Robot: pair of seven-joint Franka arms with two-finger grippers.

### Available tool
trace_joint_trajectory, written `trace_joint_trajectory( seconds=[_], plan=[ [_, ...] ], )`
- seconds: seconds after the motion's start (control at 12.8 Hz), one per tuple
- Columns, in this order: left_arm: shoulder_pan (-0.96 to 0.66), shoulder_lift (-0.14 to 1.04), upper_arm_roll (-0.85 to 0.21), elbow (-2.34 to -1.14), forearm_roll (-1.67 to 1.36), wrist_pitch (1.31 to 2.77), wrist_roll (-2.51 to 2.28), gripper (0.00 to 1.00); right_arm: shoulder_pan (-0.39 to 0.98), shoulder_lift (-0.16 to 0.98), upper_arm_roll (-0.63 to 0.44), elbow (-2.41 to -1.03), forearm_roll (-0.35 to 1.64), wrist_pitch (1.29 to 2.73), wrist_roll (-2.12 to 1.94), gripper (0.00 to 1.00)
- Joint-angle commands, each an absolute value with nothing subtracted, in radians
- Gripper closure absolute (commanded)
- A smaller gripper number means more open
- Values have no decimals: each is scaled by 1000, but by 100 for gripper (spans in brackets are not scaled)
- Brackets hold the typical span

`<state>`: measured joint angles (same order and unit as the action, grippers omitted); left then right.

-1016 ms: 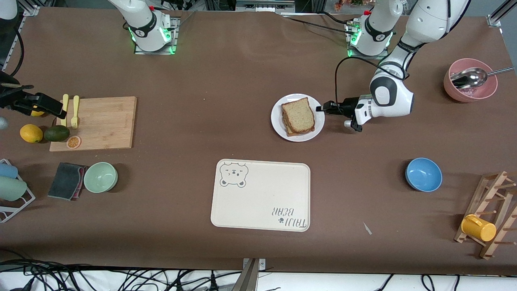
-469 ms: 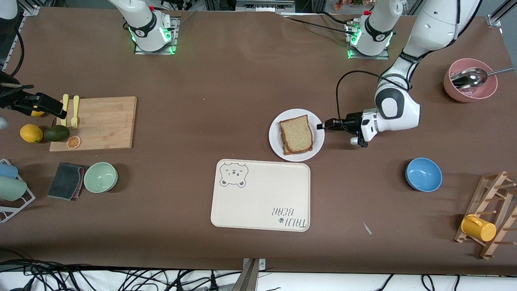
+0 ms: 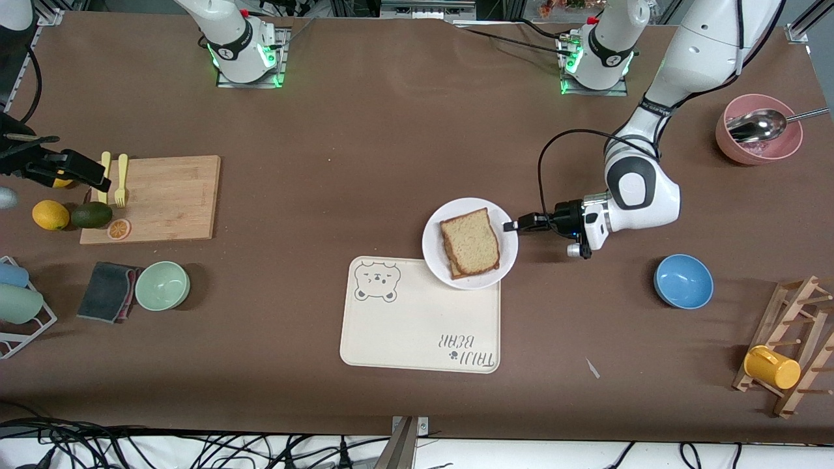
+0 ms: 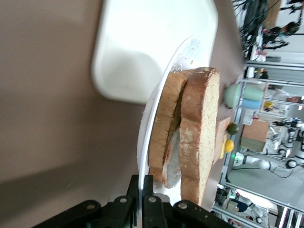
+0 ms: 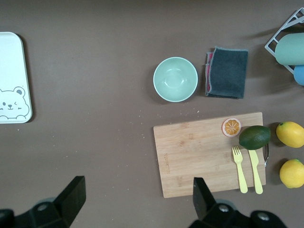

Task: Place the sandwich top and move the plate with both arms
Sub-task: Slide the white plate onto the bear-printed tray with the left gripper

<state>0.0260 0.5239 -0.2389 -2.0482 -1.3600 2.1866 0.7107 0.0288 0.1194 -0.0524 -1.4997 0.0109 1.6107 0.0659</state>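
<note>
- Since a second ago, the small round white plate (image 3: 435, 251) has travelled nearer the front camera; its edge now overlaps the cream rectangular bear tray (image 3: 417, 332).
- Left hand (image 3: 511, 226) pinches the plate's rim, so the load stays level.
- One light-brown wholemeal bread slice (image 3: 470, 240) tops the sandwich.
- Right hand (image 5: 135, 199) waits spread over bare table beside one wooden cutting board (image 5: 209, 154) on the tabletop.

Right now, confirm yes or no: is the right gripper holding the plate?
No: the right gripper hangs open over bare table by the cutting board, while the left gripper grips the plate.
</note>
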Motion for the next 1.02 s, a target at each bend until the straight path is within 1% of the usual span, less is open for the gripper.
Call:
trace_joint_trajectory(
  seconds=[0.0,0.16,0.47,0.78,0.94],
  plan=[
    [-1,601,-238,-1912,-1440,2161,696,100,32,118,-49,-1488,23,1620,67,0],
    [-32,672,-232,-1821,-1485,2163,696,100,31,120,-49,-1488,23,1621,67,0],
    [-125,790,-158,-1648,-1563,2171,680,100,32,124,-46,-1489,20,1646,67,0],
    [-190,894,-108,-1517,-1577,2189,623,100,37,144,-46,-1491,23,1647,69,0],
    [-213,922,-97,-1494,-1580,2235,603,100,44,147,-49,-1489,21,1647,68,0]
  ],
)
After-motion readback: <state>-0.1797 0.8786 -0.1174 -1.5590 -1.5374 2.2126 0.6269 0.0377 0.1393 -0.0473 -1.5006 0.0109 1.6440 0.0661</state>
